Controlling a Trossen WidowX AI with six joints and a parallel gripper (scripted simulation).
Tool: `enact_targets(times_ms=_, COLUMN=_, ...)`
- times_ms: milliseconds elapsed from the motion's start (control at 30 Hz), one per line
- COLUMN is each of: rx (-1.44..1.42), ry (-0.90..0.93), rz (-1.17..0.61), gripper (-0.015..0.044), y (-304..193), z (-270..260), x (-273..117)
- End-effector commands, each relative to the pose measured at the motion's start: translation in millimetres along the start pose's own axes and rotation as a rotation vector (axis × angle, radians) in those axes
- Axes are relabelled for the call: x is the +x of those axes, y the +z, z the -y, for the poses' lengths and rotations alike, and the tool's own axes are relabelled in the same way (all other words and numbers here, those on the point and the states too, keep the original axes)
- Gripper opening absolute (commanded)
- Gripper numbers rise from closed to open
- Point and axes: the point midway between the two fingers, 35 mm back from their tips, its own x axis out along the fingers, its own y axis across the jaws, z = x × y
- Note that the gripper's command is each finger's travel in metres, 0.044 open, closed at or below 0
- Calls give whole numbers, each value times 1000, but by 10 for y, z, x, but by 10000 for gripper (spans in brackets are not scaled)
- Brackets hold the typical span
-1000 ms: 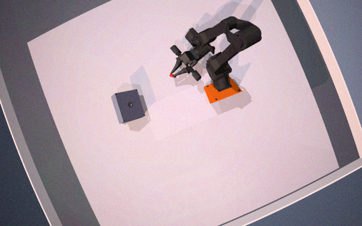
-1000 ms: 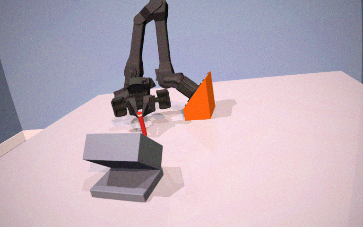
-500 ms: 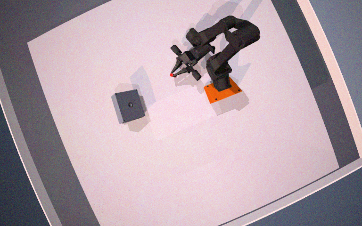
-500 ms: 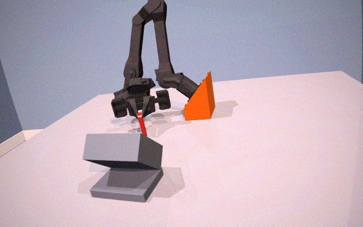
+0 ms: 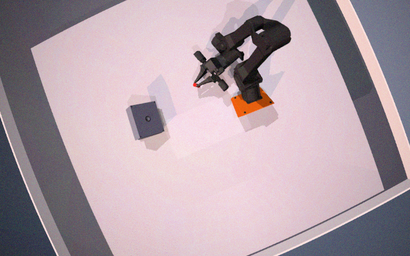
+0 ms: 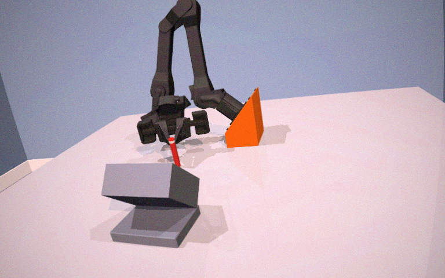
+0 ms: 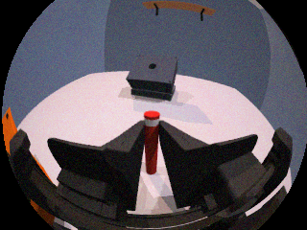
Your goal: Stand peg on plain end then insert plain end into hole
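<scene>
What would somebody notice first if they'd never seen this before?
Probably the bright orange base under the big black arm. Next, the red peg with its white band, pinched between the dark fingers. Then the grey block with one round hole in its sloped face.

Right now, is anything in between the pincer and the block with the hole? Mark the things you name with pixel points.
In the top view, just bare table and a pale shadow lie between the pincer (image 5: 196,85) (image 6: 171,141) (image 7: 152,124) and block (image 5: 142,125) (image 6: 137,180) (image 7: 163,72).
</scene>
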Motion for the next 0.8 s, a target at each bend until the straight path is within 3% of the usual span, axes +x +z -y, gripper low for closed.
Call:
enact_targets(times_ms=0, rx=0, ry=0, rz=-1, gripper=50, y=-21, z=0, x=-11)
enact_targets(times_ms=767, rx=-13, ry=0, rz=45, gripper=50, y=-46, z=-15, x=-39)
